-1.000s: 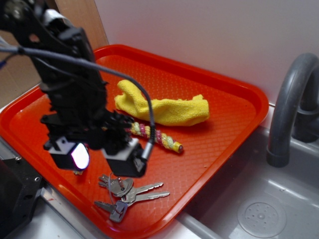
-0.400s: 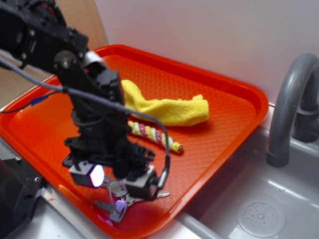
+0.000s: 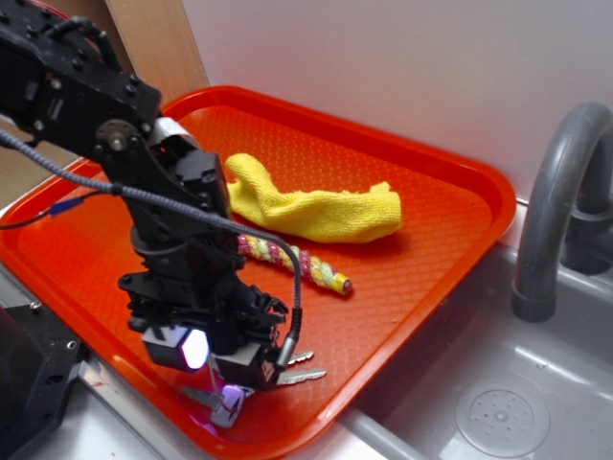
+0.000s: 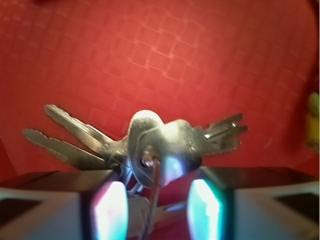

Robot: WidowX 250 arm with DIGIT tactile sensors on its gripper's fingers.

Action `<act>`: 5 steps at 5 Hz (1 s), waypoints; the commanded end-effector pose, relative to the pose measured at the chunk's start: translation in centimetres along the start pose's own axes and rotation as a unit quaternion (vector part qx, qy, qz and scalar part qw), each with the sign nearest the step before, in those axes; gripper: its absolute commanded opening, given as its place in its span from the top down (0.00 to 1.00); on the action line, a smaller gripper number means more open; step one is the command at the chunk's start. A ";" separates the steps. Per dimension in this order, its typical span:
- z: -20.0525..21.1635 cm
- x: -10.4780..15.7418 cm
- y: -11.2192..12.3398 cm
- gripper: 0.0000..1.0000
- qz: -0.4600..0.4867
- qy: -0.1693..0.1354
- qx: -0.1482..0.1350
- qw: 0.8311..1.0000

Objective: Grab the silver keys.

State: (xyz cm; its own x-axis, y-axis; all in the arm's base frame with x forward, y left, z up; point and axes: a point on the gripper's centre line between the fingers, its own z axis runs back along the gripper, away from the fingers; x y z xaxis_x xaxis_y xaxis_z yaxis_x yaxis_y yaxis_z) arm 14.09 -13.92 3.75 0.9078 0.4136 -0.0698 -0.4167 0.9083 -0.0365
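The silver keys (image 3: 303,376) lie near the front edge of the red tray (image 3: 431,192), mostly hidden under my gripper (image 3: 218,369); only two blade tips and one key head show. In the wrist view the bunch of silver keys (image 4: 165,145) fans out on the tray (image 4: 150,50), heads and wire ring reaching into the gap of my gripper (image 4: 156,212). The jaws stand apart, one glowing pad (image 4: 110,210) on each side of the ring, low over the tray.
A yellow cloth (image 3: 316,211) lies mid-tray with a striped rope (image 3: 297,261) in front of it. Right of the tray is a grey sink (image 3: 498,412) with a curved faucet (image 3: 560,192). A white wall runs behind.
My gripper has moved down from above the keys until it covers them; the keys have not moved.
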 end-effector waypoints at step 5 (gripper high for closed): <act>20.3 7.9 4.0 1.00 -0.224 -0.189 0.040 0.955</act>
State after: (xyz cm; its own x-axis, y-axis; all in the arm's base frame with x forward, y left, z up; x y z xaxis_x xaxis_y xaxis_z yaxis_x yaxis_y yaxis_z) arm 20.50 -5.47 21.35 0.9671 -0.0577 0.2477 0.0301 0.9930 0.1141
